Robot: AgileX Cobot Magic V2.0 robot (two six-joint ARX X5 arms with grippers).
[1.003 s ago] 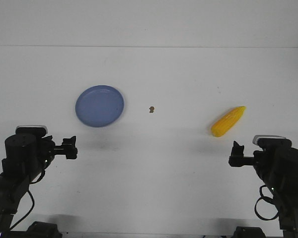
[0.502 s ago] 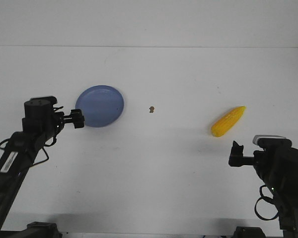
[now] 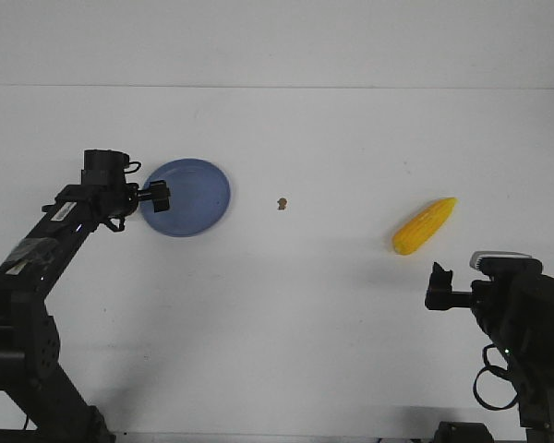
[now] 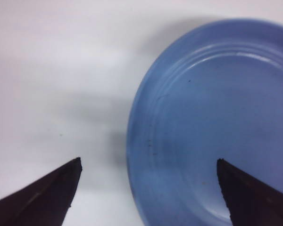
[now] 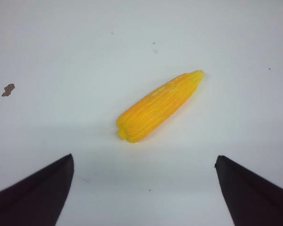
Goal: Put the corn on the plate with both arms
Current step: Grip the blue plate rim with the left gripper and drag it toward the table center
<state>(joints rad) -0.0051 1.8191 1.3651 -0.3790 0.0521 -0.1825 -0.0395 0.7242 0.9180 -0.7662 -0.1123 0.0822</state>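
Lying on the white table (image 3: 332, 314), the corn (image 3: 424, 226) is seen near the right gripper (image 3: 438, 287), just ahead of it and not touched. Its fingers are spread wide with nothing between them. The left gripper (image 3: 159, 195) is held over the left edge of the plate (image 3: 192, 196), its fingers also spread wide and empty. The plate and the corn are well apart. One corn, one blue plate, two black arms and one tiny brown speck (image 3: 282, 203) can be counted.

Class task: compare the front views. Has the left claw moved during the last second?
Yes. The left claw moved away from the robot and now reaches the left rim of the unmoved plate.
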